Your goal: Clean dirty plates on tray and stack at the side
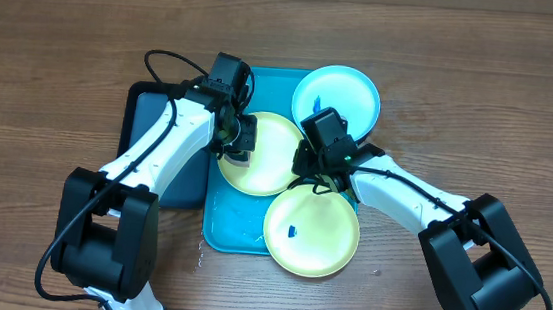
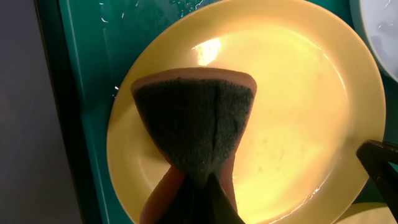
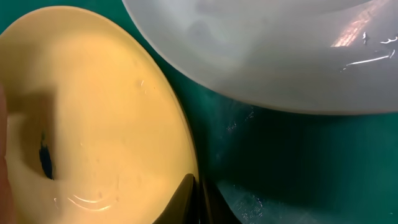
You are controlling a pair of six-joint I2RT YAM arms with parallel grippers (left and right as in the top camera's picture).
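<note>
Three plates lie on the turquoise tray (image 1: 219,232). The middle yellow-green plate (image 1: 274,165) is under both grippers. My left gripper (image 1: 241,140) is shut on a green-and-orange sponge (image 2: 196,121) and presses it onto this plate (image 2: 298,112). My right gripper (image 1: 306,166) is shut on the plate's right rim, pinched between the fingers (image 3: 198,199). A small blue smudge (image 3: 45,158) shows on this plate (image 3: 106,112). The near yellow-green plate (image 1: 321,241) has a blue smudge. The light blue plate (image 1: 347,91) sits at the tray's far right and also shows in the right wrist view (image 3: 280,50).
A smaller black tray (image 1: 150,114) lies left of the turquoise tray, partly under my left arm. Water droplets lie on the tray floor (image 3: 298,168). The wooden table (image 1: 53,75) surrounds both trays.
</note>
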